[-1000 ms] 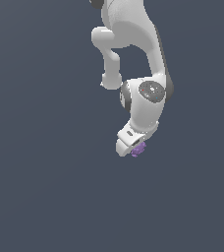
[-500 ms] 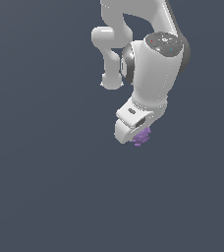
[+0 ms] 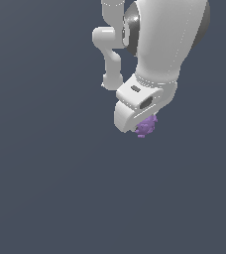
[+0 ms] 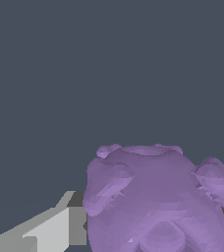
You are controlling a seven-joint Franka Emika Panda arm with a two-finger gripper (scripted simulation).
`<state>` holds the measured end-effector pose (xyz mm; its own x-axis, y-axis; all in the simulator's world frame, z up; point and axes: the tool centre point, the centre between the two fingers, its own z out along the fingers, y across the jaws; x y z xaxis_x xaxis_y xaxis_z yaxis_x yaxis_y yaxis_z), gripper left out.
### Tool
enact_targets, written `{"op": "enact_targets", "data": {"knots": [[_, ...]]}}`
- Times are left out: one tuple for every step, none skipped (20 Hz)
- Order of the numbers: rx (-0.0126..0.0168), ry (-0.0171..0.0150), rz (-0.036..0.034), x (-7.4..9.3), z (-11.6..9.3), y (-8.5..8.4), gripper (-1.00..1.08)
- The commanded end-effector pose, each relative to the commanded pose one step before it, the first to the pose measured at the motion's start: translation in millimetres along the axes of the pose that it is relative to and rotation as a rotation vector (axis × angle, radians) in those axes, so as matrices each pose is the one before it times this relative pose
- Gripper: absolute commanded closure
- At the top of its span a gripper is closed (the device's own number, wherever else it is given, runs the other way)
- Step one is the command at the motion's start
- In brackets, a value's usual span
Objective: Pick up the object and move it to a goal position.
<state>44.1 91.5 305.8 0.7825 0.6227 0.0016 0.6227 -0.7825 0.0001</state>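
Ext. view: white arm (image 3: 154, 44) comes down from top, big in frame, wrist tilted. Tool (image 3: 143, 124) at its low end, w/ purple object (image 3: 147, 126) poking out just under the white tool body, touching it. Object is small vs. tool, lumpy, knobs sticking out. Nothing but flat dark grey bkgd around; can't tell if object touches any surface below.

Wrist view: object (image 4: 155, 199) sits right in front of cam, fills the lower part of pic, knobs on both sides + ridge along top. One grey-white finger (image 4: 50, 229) shows beside it, its inner face right up against the object's side; the other finger mostly hidden behind object. Tool reads as clamped on the object, jaws close either side of it.
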Motion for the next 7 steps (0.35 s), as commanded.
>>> {"op": "enact_targets", "data": {"knots": [[0.00081, -0.00114, -0.00016, 0.74, -9.80, 1.32, 1.08], [-0.00039, -0.00025, 0.00052, 0.22, -2.66, 0.61, 1.08], [0.00000, 0.00000, 0.00000, 0.27, -2.15, 0.37, 1.08], [0.00000, 0.00000, 0.00000, 0.22, -1.64, 0.29, 1.08], [0.00000, 0.00000, 0.00000, 0.16, -1.15, 0.21, 1.08], [0.00000, 0.00000, 0.00000, 0.10, -0.68, 0.13, 1.08], [0.00000, 0.00000, 0.00000, 0.03, -0.22, 0.04, 1.08]]}}
